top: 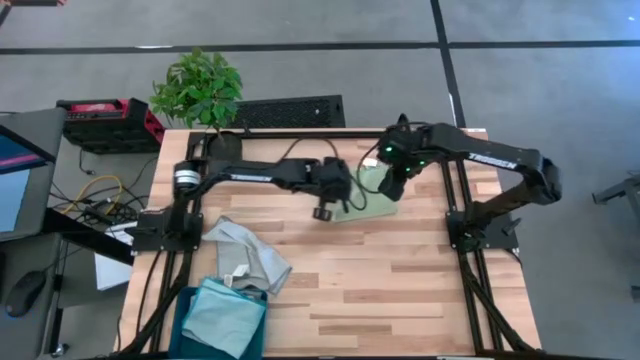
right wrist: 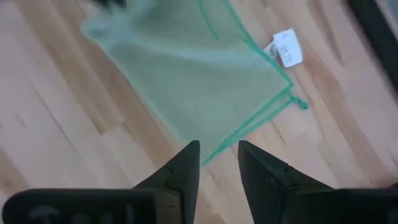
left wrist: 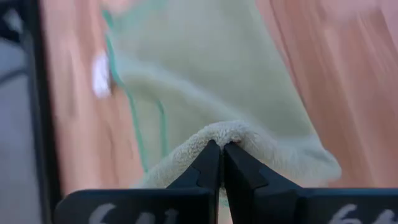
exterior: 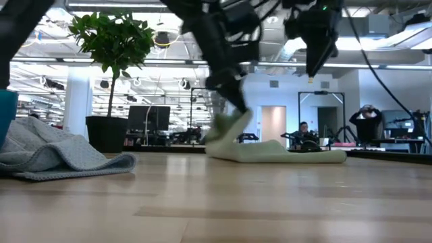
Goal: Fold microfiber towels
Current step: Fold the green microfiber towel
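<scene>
The light green towel (top: 372, 200) lies folded on the table's far middle; it also shows in the low view (exterior: 283, 154). My left gripper (top: 324, 208) is at the towel's left end and is shut on it (left wrist: 222, 144). My right gripper (top: 392, 186) hangs open above the towel's right part, touching nothing (right wrist: 217, 155); in the low view it is well above the cloth (exterior: 314, 67). The towel's green-stitched hem and white tag (right wrist: 286, 47) show below it. One pale grey towel lies crumpled at the near left. A light blue towel (top: 222, 318) lies on the bin. My left gripper pinches a raised fold of the green towel's left end (left wrist: 225, 130) between its two shut fingers. The fingers slant down from the table's left. That end is lifted off the table (exterior: 229, 125), and the rest of the towel lies flat on the wood (exterior: 297, 156).
A dark teal bin (top: 190, 320) stands at the near left corner. A potted plant (top: 198, 88) stands on the table's far left corner. White paper (top: 112, 268) lies off the table's left side. Bare wood (top: 400, 290) stretches across the near middle and right. People show far off in the room (exterior: 368, 121).
</scene>
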Controlling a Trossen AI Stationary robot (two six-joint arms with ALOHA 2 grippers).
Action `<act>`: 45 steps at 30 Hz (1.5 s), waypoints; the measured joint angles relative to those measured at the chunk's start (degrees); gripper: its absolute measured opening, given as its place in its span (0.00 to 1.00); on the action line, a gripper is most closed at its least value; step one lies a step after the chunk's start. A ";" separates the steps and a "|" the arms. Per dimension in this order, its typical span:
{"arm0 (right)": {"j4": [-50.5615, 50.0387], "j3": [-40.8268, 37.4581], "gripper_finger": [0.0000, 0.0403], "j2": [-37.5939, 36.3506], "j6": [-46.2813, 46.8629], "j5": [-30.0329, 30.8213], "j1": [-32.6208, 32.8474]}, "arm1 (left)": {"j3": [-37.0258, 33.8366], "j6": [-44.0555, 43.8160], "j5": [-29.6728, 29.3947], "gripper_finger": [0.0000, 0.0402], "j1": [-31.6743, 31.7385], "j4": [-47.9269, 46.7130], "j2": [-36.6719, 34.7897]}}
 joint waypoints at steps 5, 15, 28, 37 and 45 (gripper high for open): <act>-0.68 0.00 0.33 -5.63 0.27 0.05 -1.22 | 13.51 5.73 1.42 0.00 0.92 -0.28 7.88; -1.70 0.00 0.33 -12.25 0.28 0.06 -2.81 | 37.89 8.97 3.75 0.00 1.99 -6.05 24.03; -1.67 -0.02 0.33 -12.76 -0.34 -0.07 -2.81 | 41.34 10.15 -7.29 0.09 0.04 -5.31 27.48; -1.49 -0.02 0.32 -12.75 -0.41 -0.01 -2.81 | 41.32 5.98 -8.87 0.20 0.01 -2.08 27.48; -1.44 -0.02 0.32 -12.73 -1.26 -0.03 -2.81 | 41.71 0.57 -9.85 0.23 -0.61 -2.87 27.46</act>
